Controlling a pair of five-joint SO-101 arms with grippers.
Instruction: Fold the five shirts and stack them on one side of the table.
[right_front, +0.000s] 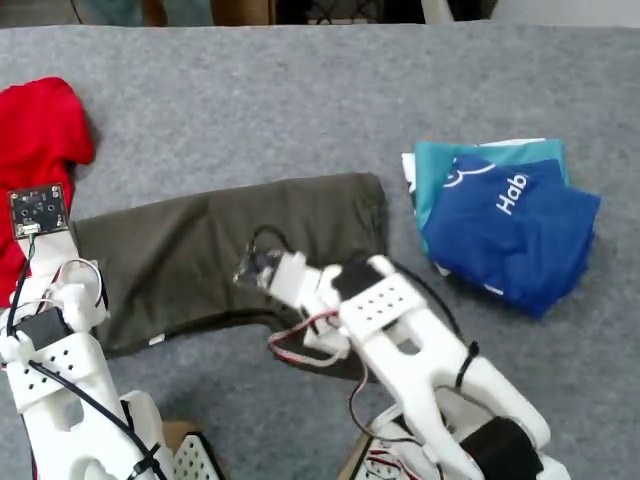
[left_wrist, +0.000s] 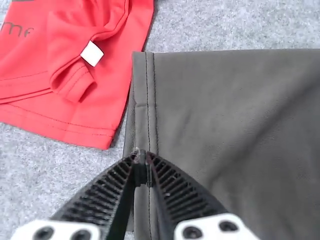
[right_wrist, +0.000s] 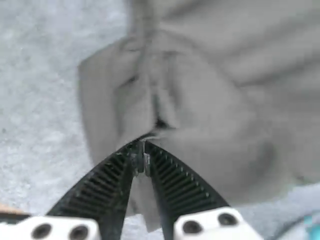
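Olive shirt: lies partly folded mid-desk, between the red shirt and the blue-and-teal stack.
Slip risk: the left end effector is shut and empty above the stitched hem at the shirt's end. It has no bite on the cloth, so I'd guess a pull moves nothing.
Bunching risk: the right end effector is shut and empty over a crumpled wad along the near edge. Lifting from there probably drags in extra layers and leaves a lumpy fold.
Uneven pull risk: if one arm leads, the cloth likely twists and the fold goes crooked.
Snag risk: the red shirt lies just beside the stitched hem, so a sweep that way could catch it.
Left arm pose: low over the shirt's left end, with the wrist angled down toward the hem.
Right arm pose: stretches in from the near right corner, forearm slanting across toward the shirt's near edge, with the tip down close to the cloth.
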